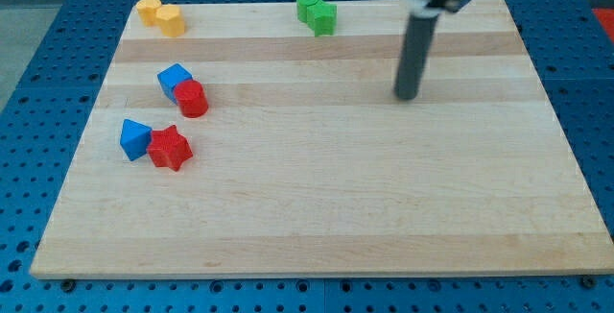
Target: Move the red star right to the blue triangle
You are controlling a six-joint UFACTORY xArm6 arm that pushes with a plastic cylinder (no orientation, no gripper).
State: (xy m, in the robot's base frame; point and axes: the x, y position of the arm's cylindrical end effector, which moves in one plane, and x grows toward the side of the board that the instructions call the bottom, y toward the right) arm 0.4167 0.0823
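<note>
Your red star (pixel 171 148) already sits on the view's left of the wooden surface (pixel 336 207), touching or nearly touching the right side of the blue triangle (pixel 135 138). There are no jaws on this arm, so nothing is spread or pinching; you work only with my tip (pixel 408 96), which stands well apart from both blocks, far toward the view's right and a little higher up the board.

Judge first whether any push is needed at all. The star looks to be in place, or a small nudge short of it. If you want it tighter, bring the tip round to the star's right side, staying below the red cylinder (pixel 192 99) and the blue cube-like block (pixel 174 80) that sit just above the pair. Approach slowly and level with the star's middle, then press leftward only a touch.

The risk, as I read it, is overdoing it: a firm push would drive the star into the triangle and slide both toward the board's left edge, or spin the star off to one side. The yellow blocks (pixel 159 15) and green blocks (pixel 316 12) along the view's top are clear of your path.
</note>
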